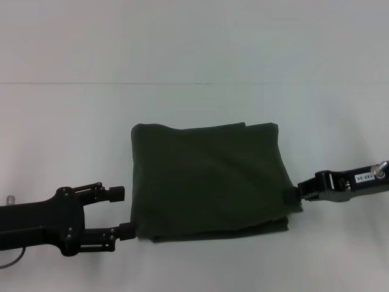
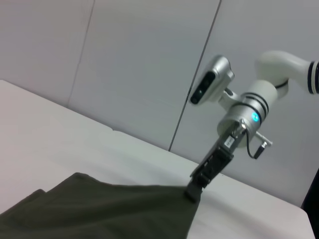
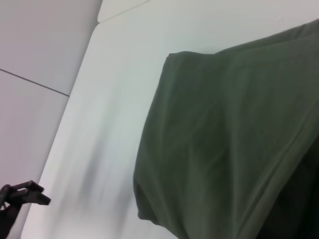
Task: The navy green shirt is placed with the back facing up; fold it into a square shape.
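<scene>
Shirt: dark olive-green cotton T-shirt (image 1: 209, 179), folded into a roughly square block with layered edges along its near side, plain cloth facing up, lying on the white table (image 1: 73, 134) about mid-width in front of me.
Shirt relative to my grippers: it sits between the two, my left gripper (image 1: 121, 212) at its near-left corner, my right gripper (image 1: 299, 192) at its right edge.
Surroundings: the table top is plain white; beyond its far edge stands a pale grey panelled wall (image 2: 124, 59), seen in the left wrist view.
Obstructions: in the head view I see no object between either gripper and the cloth; the folded block itself hides whatever lies under its right edge.
Left gripper: black, fingers spread wide apart, holding nothing; the nearer fingertip is just at the shirt's near-left corner, the farther one is apart from the cloth.
Right gripper: black, its tip is at the shirt's right edge, where the cloth is drawn into a small point; the left wrist view shows the same tip (image 2: 193, 191) meeting the cloth corner. These fingers are nearly closed, and they pinch the fabric.
</scene>
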Tool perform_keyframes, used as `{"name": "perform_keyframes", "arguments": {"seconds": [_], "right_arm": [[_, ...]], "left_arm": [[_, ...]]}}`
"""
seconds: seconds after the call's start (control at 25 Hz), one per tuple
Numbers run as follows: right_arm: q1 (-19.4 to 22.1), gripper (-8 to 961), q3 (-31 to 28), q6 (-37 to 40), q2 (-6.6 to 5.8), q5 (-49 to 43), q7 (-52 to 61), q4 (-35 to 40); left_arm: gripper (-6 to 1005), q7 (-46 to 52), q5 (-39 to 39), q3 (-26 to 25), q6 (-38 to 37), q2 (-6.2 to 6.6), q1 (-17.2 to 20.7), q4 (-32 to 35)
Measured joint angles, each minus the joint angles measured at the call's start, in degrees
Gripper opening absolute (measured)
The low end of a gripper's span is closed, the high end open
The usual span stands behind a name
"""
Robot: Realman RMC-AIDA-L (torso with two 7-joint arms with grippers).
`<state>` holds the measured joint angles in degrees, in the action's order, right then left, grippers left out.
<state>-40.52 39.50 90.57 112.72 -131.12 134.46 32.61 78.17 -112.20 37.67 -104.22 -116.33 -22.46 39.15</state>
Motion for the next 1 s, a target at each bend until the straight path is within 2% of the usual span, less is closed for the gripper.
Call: {"name": "perform_keyframes", "arguments": {"seconds": [0.56,0.84,1.0], "right_arm": [[4.3,114,-1.1,-3.7,1.43,0.6,-5.7,-2.5],[4.9,135,-1.2,-6.3,1.63,0.6,-5.8,-2.5],[5.1,146,-0.9,-5.2,1.26,0.4,-8.4,-2.3]], "left_arm": [[860,0.7,0.1,-1.5,0.4,-1.91,-1.5,-0.9],[860,1.3,0.1,-2.2,0.7,-2.67,-1.6,-0.9],[860,2.8,0.2,-4.1,0.8,-3.16,-1.6,-0.8]]}}
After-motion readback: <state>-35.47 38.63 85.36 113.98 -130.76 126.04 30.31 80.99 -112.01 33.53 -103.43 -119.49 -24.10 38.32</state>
